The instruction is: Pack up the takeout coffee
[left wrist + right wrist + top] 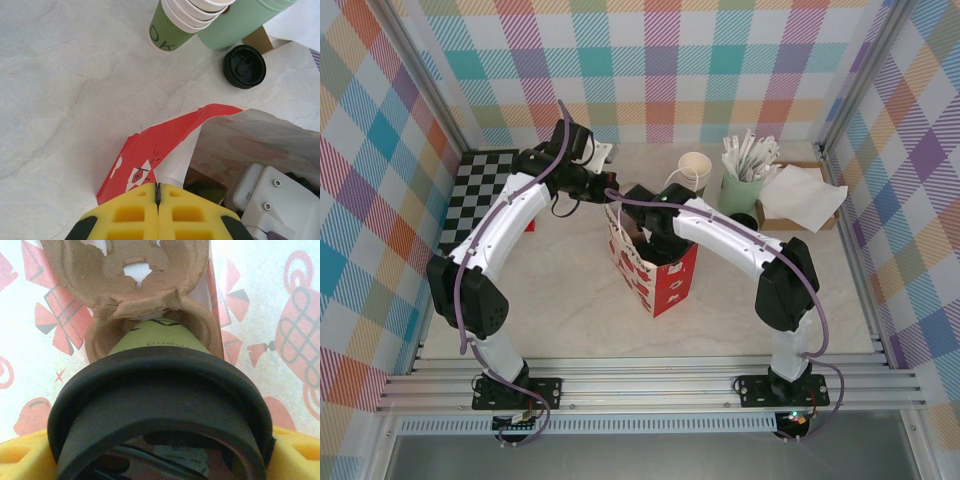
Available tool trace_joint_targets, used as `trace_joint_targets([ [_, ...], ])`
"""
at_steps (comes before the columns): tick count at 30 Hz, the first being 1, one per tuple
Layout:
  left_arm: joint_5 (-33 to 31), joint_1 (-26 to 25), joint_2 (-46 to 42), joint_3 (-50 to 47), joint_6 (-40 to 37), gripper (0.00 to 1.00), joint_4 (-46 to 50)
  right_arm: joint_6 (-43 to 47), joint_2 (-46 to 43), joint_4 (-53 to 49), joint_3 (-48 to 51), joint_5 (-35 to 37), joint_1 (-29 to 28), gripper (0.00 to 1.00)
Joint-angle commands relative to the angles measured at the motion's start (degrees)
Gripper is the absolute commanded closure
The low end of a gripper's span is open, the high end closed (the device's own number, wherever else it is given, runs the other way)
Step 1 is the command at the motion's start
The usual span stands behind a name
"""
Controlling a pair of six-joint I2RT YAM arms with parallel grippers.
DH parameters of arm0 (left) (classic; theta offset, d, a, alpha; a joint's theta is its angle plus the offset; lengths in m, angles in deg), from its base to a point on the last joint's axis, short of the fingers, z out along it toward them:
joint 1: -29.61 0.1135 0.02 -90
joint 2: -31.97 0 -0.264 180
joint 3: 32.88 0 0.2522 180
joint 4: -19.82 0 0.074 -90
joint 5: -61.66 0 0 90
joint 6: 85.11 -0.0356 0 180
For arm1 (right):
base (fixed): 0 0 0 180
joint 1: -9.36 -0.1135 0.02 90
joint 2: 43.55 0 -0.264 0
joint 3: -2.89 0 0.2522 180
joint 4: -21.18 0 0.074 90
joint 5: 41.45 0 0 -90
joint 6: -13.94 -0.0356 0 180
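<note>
A red patterned paper bag (660, 275) (165, 145) stands open at the table's middle. My left gripper (158, 192) (612, 198) is shut on the bag's rim at its far left corner. Inside the bag, my right gripper (160, 462) (646, 240) is closed on a takeout coffee cup (155, 337) by its black lid (155, 395), with yellow fingers (17, 455) either side. The cup's base sits in a pocket of a brown pulp carrier (125, 275). A loose black lid lies on the table right of the bag.
A stack of lidless cups (693, 170) (180, 22) and a pale green holder of white sticks (746, 180) stand behind the bag. White napkins lie on a cardboard box (805, 195) at the right. A checkered board (480, 195) lies at the left.
</note>
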Motion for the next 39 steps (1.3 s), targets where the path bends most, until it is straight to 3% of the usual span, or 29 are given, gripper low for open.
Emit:
trace_joint_targets([
  [1,-0.4,-0.4,1.2,0.3,0.5,1.0,1.9,-0.2,-0.9,0.4,1.0,0.5,0.3,0.57],
  [39,-0.1,-0.4,1.9,0.6,0.7,1.0,2.1,0.1,-1.4,3.2,3.6,1.6,0.2,0.58],
])
